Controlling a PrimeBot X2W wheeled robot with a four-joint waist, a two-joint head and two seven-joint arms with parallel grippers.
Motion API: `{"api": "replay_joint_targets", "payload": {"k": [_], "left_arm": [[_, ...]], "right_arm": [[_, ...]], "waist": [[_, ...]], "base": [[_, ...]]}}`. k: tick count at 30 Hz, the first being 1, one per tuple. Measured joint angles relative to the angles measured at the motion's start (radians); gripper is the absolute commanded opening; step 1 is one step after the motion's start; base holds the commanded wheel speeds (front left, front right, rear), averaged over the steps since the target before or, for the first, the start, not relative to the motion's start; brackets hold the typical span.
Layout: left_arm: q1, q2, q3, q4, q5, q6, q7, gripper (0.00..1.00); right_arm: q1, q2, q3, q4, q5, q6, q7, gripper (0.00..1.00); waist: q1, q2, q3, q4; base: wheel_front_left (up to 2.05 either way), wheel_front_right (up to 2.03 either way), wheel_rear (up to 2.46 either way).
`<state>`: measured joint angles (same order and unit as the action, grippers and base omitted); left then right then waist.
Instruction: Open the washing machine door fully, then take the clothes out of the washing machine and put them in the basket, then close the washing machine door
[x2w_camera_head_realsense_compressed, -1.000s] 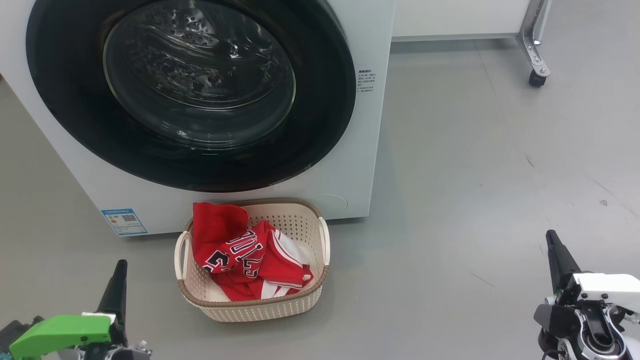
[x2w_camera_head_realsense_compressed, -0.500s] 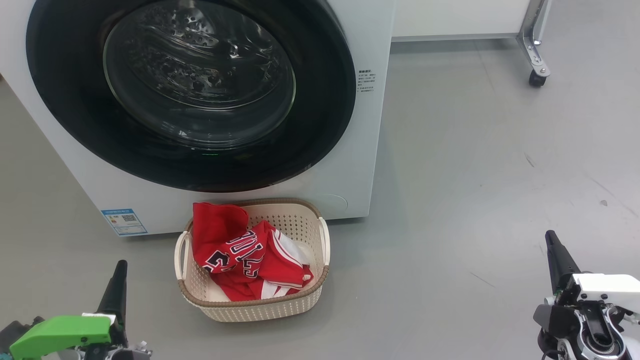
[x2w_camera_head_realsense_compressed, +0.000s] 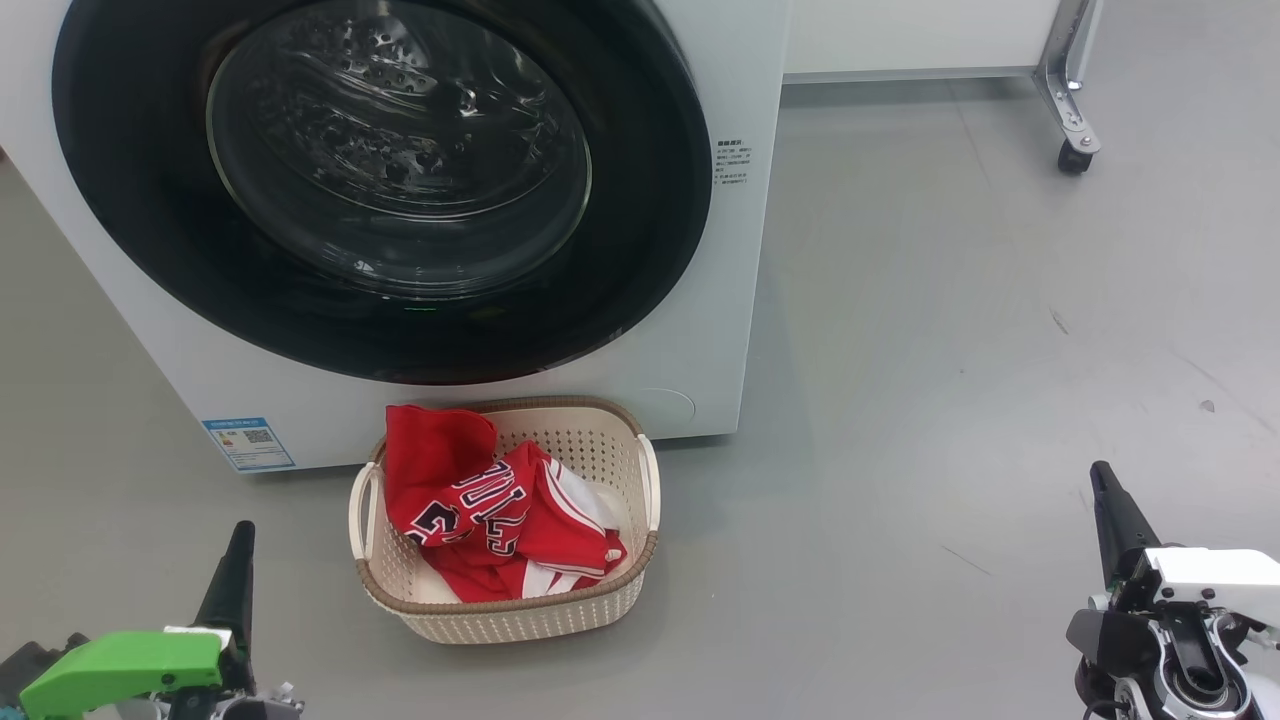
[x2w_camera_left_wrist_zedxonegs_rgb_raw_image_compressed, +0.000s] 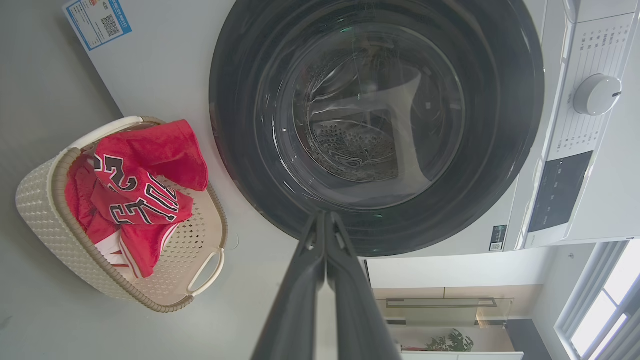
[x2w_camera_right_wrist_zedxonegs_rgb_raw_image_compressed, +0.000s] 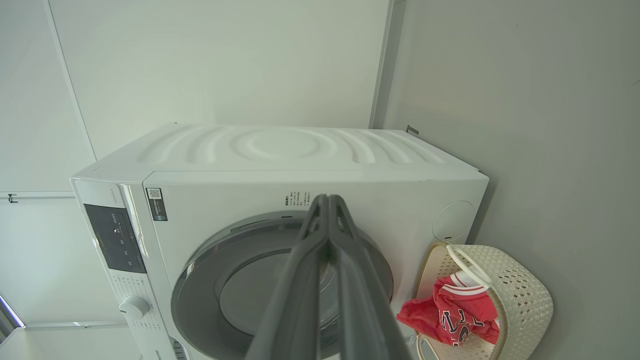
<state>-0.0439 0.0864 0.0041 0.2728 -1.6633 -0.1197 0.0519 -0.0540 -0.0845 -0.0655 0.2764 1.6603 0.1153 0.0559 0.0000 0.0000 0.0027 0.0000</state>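
The white washing machine stands ahead with its round black-rimmed door shut flat against the front; the steel drum shows through the glass. Red clothes with white trim lie in the cream basket on the floor just before the machine. My left gripper sits low at the left, shut and holding nothing, well short of the basket. At the lower right my right gripper is shut and holds nothing too. The left wrist view looks past the left gripper at the door and basket.
Grey floor spreads wide to the right of the machine. A metal leg with a caster wheel stands at the far right under a white unit. A blue label marks the machine's lower left front.
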Motion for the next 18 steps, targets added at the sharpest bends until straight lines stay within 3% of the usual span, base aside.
{"api": "replay_joint_targets", "payload": {"k": [18], "left_arm": [[-0.004,-0.001,0.002,0.003,0.000,0.000,0.000,0.00]], "right_arm": [[0.000,0.001,-0.002,0.002,0.000,0.001,0.000,0.00]], "waist": [[0.0000,0.0000,0.000,0.000]], "base": [[0.00,0.00,0.00]]}}
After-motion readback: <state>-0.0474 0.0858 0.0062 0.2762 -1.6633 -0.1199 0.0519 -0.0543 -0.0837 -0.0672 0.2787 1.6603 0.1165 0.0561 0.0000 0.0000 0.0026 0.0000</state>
